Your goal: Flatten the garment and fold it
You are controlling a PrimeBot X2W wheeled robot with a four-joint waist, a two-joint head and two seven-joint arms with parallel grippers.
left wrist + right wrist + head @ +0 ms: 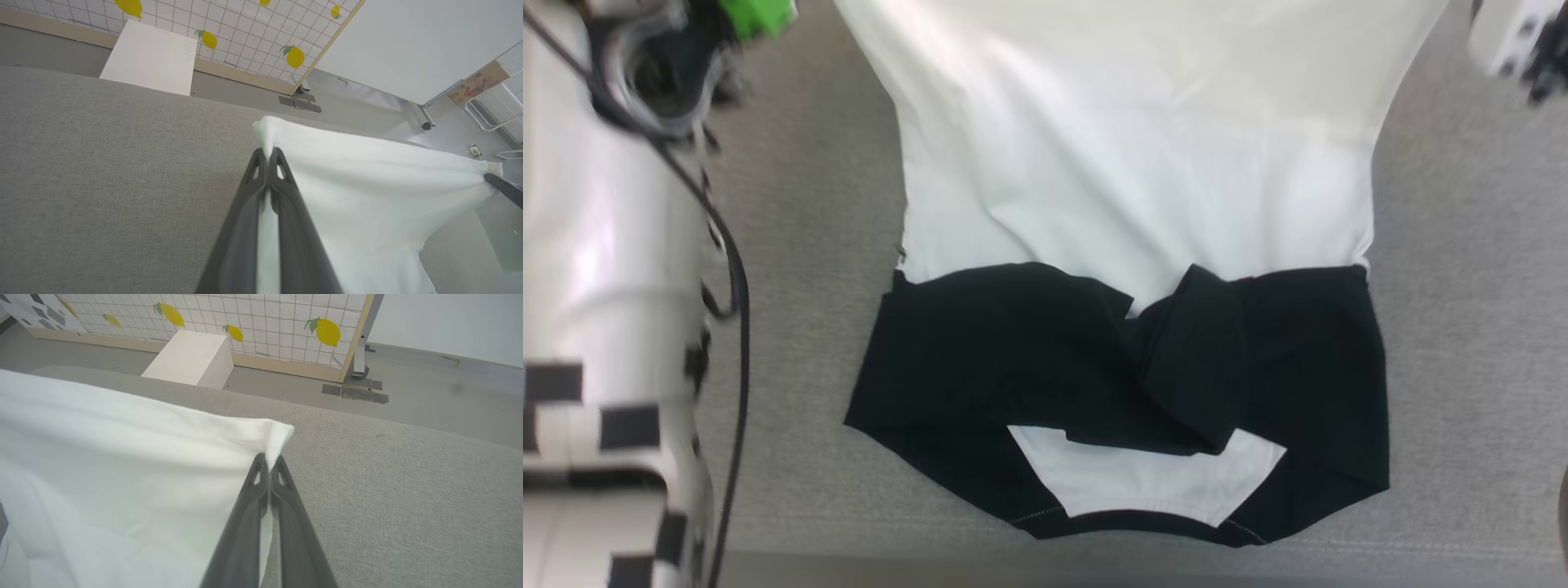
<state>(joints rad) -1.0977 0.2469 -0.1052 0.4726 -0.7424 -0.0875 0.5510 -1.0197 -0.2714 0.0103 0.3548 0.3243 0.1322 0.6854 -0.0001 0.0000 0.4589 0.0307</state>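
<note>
The garment (pixel 1135 180) lies on the grey table, white body stretching away from me, black sleeves folded inward across the near end. In the left wrist view my left gripper (pixel 268 154) is shut on a white hem corner of the garment (pixel 367 192), which is lifted off the cloth-covered table. My right gripper (pixel 269 459) is shut on the other white corner of the garment (pixel 122 477), also raised. The right gripper's dark fingers (pixel 504 188) show at the far edge of the left wrist view, pinching that corner.
The grey fabric tabletop (pixel 1462 327) extends on both sides of the shirt. My pale left forearm (pixel 605 286) with a black cable fills the left side of the head view. Beyond the table stand a white box (pixel 192 359) and a lemon-patterned grid panel (pixel 265 322).
</note>
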